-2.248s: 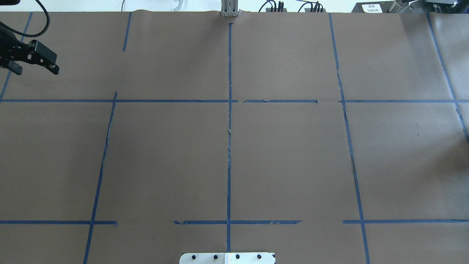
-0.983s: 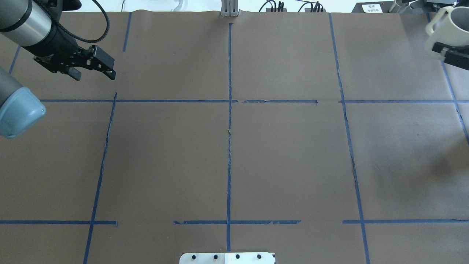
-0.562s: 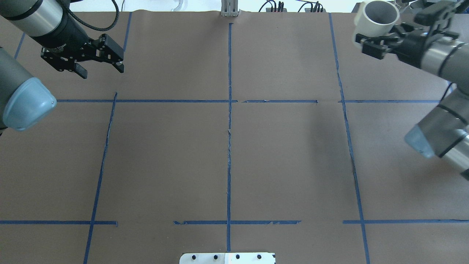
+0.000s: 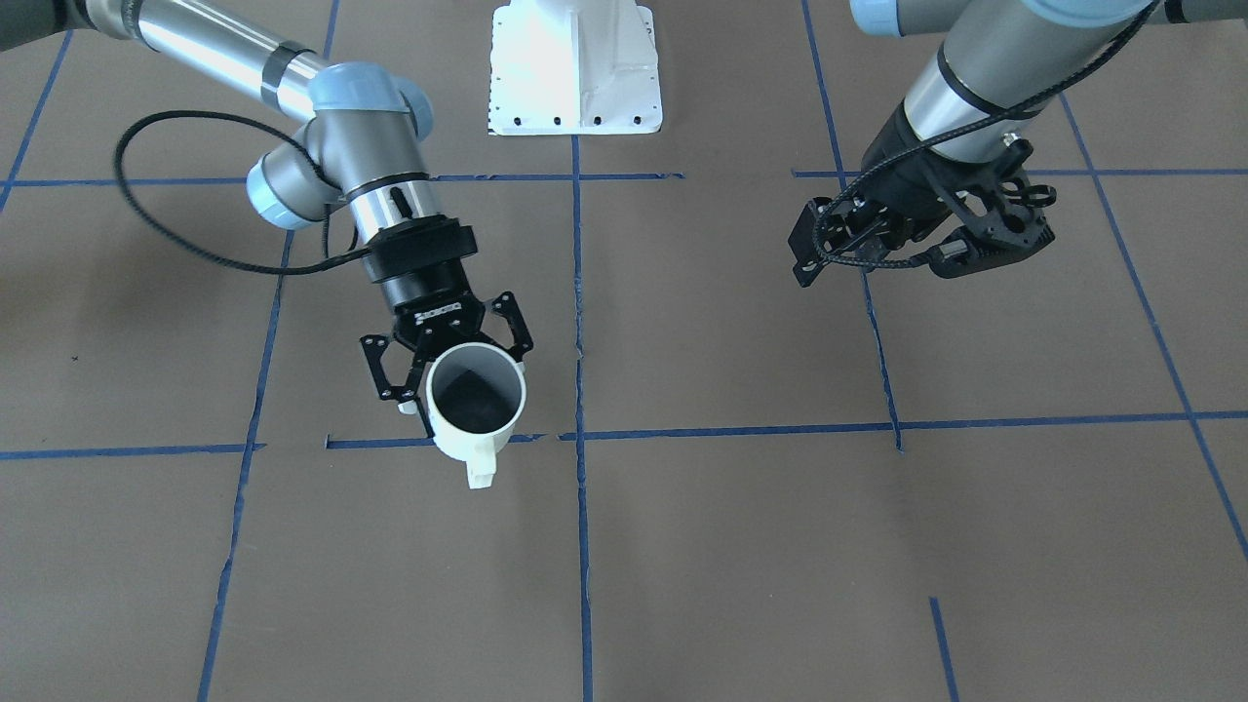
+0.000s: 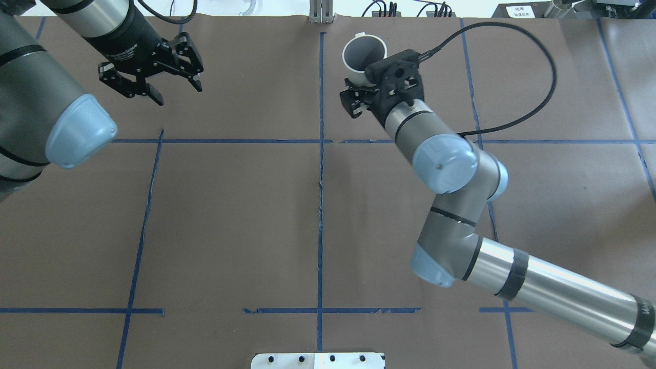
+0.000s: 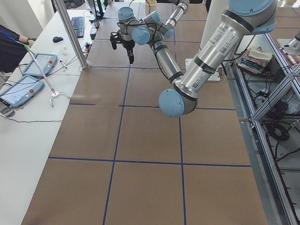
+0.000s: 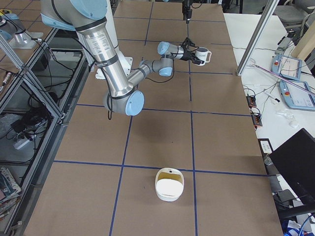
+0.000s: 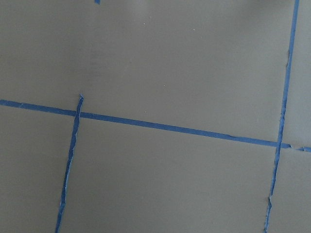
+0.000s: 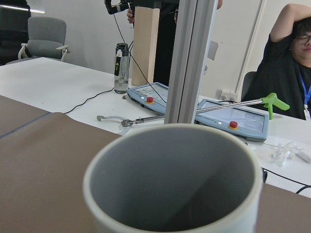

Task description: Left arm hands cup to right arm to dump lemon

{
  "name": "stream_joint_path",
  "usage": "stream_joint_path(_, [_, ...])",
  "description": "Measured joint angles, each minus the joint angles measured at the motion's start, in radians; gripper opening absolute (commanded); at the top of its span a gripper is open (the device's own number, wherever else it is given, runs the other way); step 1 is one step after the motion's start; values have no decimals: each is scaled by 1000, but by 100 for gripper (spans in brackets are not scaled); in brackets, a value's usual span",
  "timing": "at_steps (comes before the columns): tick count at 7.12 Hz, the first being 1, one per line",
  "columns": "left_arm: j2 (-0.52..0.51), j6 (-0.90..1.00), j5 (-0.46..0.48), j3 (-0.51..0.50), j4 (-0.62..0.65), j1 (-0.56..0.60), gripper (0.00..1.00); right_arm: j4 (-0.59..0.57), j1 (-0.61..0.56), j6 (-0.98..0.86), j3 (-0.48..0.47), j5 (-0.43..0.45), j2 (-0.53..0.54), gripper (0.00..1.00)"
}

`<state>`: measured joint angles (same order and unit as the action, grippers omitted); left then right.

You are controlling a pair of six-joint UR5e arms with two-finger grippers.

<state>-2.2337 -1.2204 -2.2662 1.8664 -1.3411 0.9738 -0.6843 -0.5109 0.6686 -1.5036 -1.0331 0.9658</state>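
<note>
My right gripper (image 5: pixel 360 88) is shut on the white cup (image 5: pixel 364 54) and holds it roughly upright above the table's far middle, just right of the centre tape line. In the front view the cup (image 4: pixel 476 395) has its handle turned away from the robot. The right wrist view shows the cup's grey inside (image 9: pixel 170 170); its bottom is hidden and no lemon shows in it. My left gripper (image 5: pixel 179 95) is open and empty above the far left of the table, well apart from the cup. It also shows in the front view (image 4: pixel 897 255).
A white container (image 7: pixel 170 184) with something yellowish at its rim stands near the table's end on my right. The white robot base plate (image 4: pixel 575 68) is at the near edge. An aluminium post (image 9: pixel 189 58) and the operators' desk with tablets (image 9: pixel 233 119) lie beyond the far edge.
My right arm has swept in from the far right to the far middle with the cup in its gripper. My left gripper has moved right and a little farther, still open.
</note>
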Motion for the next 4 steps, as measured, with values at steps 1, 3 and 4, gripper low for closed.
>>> stream_joint_path(1, [-32,-42,0,-14,-1,-10,74,-23,53,-4,23,69,-35,7])
stream_joint_path(3, [-92,-109,1,-45,-4,-35,69,-31,122,-11,83,157,-93,9])
stream_joint_path(4, [-111,-133,2,-55,-7,-47,64,-32,150,-12,98,180,-115,12])
